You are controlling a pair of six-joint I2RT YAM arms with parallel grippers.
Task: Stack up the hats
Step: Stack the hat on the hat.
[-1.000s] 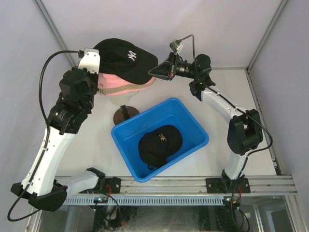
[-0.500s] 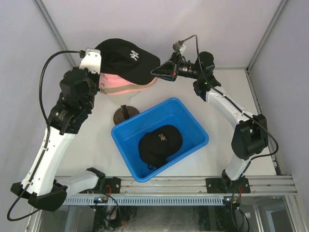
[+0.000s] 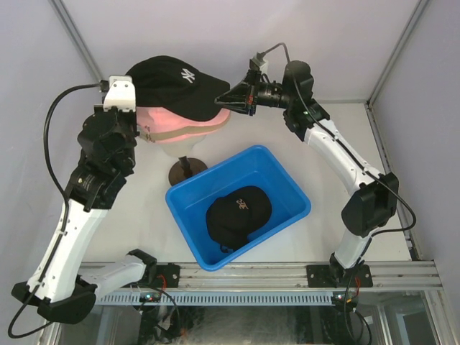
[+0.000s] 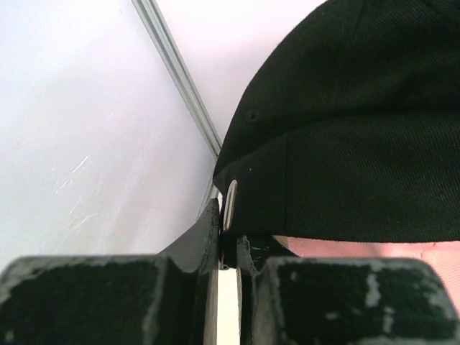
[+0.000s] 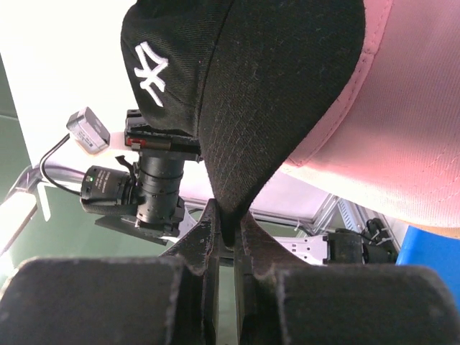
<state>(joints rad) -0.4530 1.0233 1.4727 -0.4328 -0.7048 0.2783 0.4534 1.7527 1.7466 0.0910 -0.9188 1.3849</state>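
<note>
The black NY cap [image 3: 176, 86] is held above the pink cap [image 3: 180, 123], which sits on the mannequin head. My left gripper [image 3: 131, 90] is shut on the NY cap's back edge [image 4: 237, 208]. My right gripper [image 3: 228, 97] is shut on its brim tip [image 5: 228, 215]. The NY cap [image 5: 237, 86] fills the right wrist view with the pink cap [image 5: 388, 129] behind it. A second black cap with a small orange mark [image 3: 238, 212] lies in the blue bin [image 3: 287, 183].
The mannequin's brown base [image 3: 185, 171] stands just left of the bin. White walls and metal frame posts [image 3: 75, 36] close in behind the stack. A rail [image 3: 251, 277] runs along the near edge.
Both grippers have lifted and carried the NY cap up and to the left over the pink cap. The right arm has stretched further toward the back left.
</note>
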